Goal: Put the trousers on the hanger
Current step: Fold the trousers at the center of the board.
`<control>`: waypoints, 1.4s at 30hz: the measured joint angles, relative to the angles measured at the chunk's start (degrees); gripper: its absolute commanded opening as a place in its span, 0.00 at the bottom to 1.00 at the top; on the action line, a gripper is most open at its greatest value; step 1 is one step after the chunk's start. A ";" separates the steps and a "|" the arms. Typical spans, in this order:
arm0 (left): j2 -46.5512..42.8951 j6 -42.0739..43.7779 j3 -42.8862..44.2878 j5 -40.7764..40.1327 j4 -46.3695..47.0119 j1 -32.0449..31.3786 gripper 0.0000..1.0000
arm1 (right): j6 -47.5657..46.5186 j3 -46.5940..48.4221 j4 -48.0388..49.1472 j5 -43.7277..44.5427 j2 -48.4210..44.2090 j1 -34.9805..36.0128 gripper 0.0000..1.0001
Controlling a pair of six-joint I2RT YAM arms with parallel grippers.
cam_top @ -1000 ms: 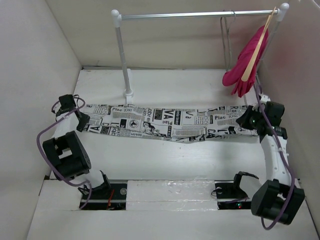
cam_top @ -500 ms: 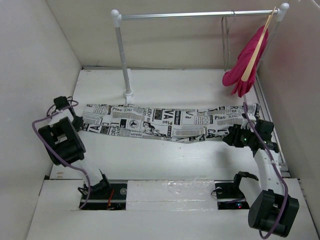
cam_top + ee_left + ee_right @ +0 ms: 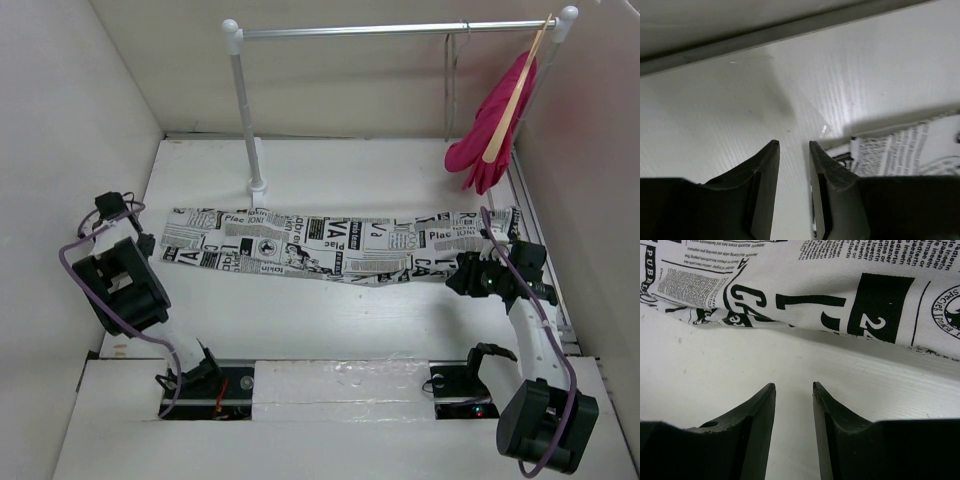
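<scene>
The trousers [image 3: 330, 247] lay flat on the table [image 3: 350, 180], stretched left to right. The wire hanger [image 3: 455, 80] hung near the right end of the rail [image 3: 400, 30], beside the pink garment [image 3: 490, 140]. The left gripper [image 3: 792, 150] sat just left of the trousers, fingers narrowly apart, empty. The right gripper [image 3: 792, 387] sat just near of their right end, likewise apart and empty.

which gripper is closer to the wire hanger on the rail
Right. The right gripper is at the right end of the trousers, on the same side as the wire hanger. The left gripper is across the table, past the trousers' left end.
</scene>
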 measured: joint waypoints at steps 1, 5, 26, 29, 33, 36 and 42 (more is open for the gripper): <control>-1.46 -0.52 -0.02 0.31 -0.33 0.07 0.30 | -0.17 0.00 0.00 -0.02 0.02 0.07 0.42; -8.11 -2.08 -0.02 1.49 -0.33 -0.11 0.29 | -0.81 0.28 -0.11 -0.02 1.33 0.79 0.40; 1.11 -4.81 -2.14 6.47 8.63 -4.44 0.23 | -3.43 2.60 -1.31 -0.55 5.31 5.09 0.15; 1.11 -5.33 -2.62 6.34 9.94 -4.44 0.25 | -3.45 2.60 -1.46 -0.74 4.92 5.27 0.15; 1.16 -6.01 -2.84 7.02 11.58 -4.44 0.25 | -3.43 2.58 -1.66 -1.01 4.68 6.29 0.15; 1.18 -6.34 -2.84 7.45 13.03 -4.44 0.23 | -3.39 2.56 -1.64 -1.07 4.68 7.17 0.15; 1.20 -6.54 -2.84 8.13 14.29 -4.44 0.14 | -3.34 2.12 -1.49 -1.07 4.85 9.31 0.15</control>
